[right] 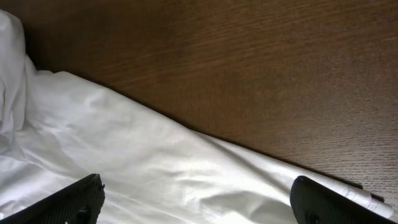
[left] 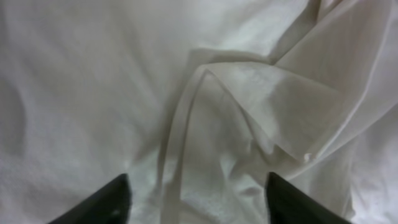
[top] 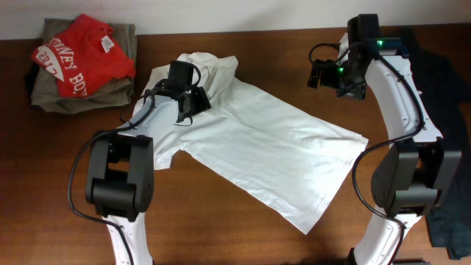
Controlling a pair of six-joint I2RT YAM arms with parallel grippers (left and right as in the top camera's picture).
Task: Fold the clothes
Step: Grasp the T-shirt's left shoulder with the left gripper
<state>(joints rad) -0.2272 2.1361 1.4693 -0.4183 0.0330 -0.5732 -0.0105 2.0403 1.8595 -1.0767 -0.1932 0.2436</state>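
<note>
Left fingers (left: 102, 202) spread wide, empty; bunched seam fold of plain white cotton T-shirt (left: 236, 99) directly between them. Your right fingers (right: 74, 199), even wider, empty, sit beside shirt's long edge; left arm nearer.

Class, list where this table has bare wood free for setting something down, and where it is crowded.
Bare table runs along the far edge between the white T-shirt and the right gripper, and at the near left corner. Crowded: folded pile far left, dark garment at right.
</note>
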